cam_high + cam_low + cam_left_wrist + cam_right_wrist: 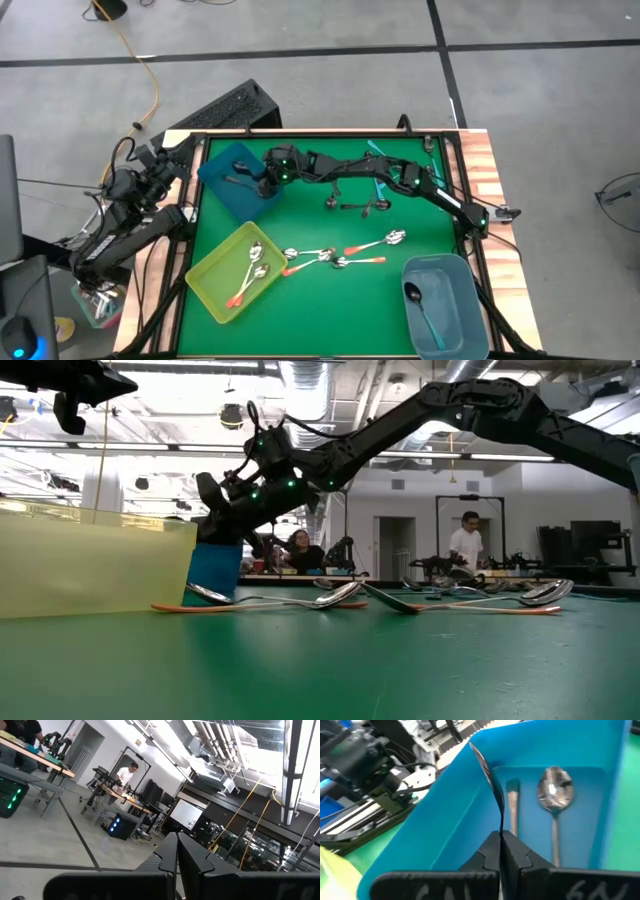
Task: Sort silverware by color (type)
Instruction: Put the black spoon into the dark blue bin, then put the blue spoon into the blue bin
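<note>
My right gripper (262, 180) reaches across the table from the right and hangs over the blue bin (232, 182) at the far left, shut on a dark grey spoon (490, 780). Another grey spoon (554, 790) lies flat on that bin's floor beside a brown handle (512, 805). Orange-handled spoons (372, 243) and dark spoons (352, 206) lie loose on the green mat. My left gripper (177, 855) is shut, parked off the table's left edge and pointing up into the room. My right gripper pinches the dark grey spoon between its two fingers at the thin stretch next to the fingertips (499, 822). The fingers slant down from the table's right and lie along the spoon. It sticks out ahead of them, edge-on, over the bin's inside. Whether its far end touches the bin wall I cannot tell.
A yellow-green bin (215, 285) at the near left holds orange-handled spoons. A grey-blue bin (460, 275) at the near right holds a teal-handled spoon (418, 300). Teal-handled pieces (380, 185) lie under my right arm. People stand in the room beyond the table.
</note>
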Controlling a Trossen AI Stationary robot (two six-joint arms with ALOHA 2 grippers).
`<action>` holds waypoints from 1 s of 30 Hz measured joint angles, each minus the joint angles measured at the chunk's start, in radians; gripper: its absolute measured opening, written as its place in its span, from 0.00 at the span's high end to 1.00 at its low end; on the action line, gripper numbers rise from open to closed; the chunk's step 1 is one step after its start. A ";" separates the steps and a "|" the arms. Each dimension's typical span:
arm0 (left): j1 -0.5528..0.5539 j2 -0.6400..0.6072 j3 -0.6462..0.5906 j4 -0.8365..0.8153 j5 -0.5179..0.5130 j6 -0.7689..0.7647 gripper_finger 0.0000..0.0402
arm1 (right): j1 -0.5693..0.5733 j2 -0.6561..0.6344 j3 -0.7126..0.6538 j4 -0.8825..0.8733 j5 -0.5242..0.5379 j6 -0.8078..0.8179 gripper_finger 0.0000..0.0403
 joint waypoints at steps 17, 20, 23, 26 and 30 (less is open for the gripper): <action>0.000 0.000 0.000 -0.001 0.001 0.000 1.00 | 0.002 0.000 0.000 -0.007 -0.001 -0.024 0.82; 0.000 0.000 0.000 -0.001 0.001 0.000 1.00 | 0.001 -0.007 0.000 -0.009 -0.029 -0.025 0.75; 0.000 0.000 0.000 0.000 0.001 0.000 1.00 | -0.008 -0.029 0.000 -0.018 -0.059 -0.021 0.69; 0.000 0.000 0.000 0.000 0.002 -0.001 1.00 | -0.027 -0.089 0.000 -0.035 -0.122 -0.018 0.65; 0.000 0.000 0.000 0.000 0.001 -0.003 1.00 | -0.062 -0.248 0.000 -0.141 -0.147 -0.076 0.64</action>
